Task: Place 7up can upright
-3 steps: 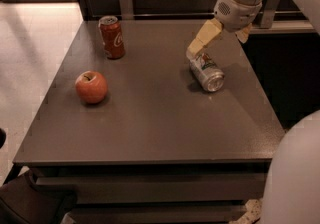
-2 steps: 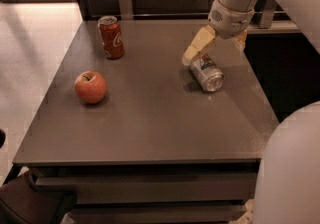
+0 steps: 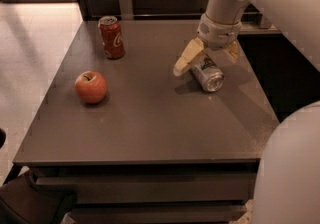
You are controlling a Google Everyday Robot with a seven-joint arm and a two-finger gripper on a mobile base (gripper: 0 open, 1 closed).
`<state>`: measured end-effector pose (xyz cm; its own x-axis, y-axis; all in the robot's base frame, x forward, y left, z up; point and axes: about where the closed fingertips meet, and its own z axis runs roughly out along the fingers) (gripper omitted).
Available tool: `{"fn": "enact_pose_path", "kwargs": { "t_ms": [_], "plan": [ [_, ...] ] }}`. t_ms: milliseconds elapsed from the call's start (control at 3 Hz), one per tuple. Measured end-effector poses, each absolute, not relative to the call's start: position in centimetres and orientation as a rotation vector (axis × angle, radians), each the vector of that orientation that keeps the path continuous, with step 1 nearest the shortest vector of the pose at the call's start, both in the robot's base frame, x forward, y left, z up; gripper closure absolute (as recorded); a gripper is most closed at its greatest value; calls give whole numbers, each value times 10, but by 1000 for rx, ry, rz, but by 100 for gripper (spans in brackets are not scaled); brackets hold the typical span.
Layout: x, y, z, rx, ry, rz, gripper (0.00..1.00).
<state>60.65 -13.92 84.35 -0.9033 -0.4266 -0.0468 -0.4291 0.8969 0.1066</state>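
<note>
The 7up can is silver-grey and lies on its side on the dark table, right of the middle, its end facing the front right. My gripper hangs over the can's far end with the fingers spread. One tan finger is to the can's left and the other is to its right. The jaws are open and straddle the can without closing on it.
A red cola can stands upright at the back left. A red apple sits at the left. The table's right edge is to the right of the 7up can, and my white arm fills the right side of the view.
My gripper has moved left and down over the lying 7up can, so its fingers now sit on both sides of it. The can, apple and red can have not moved.
</note>
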Motion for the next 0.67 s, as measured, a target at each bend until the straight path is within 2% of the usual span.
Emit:
{"fn": "enact_pose_path", "kwargs": {
  "t_ms": [333, 667],
  "plan": [
    [607, -130, 839, -702, 2965, 95, 12],
    [608, -128, 833, -710, 2949, 79, 36]
  ]
}}
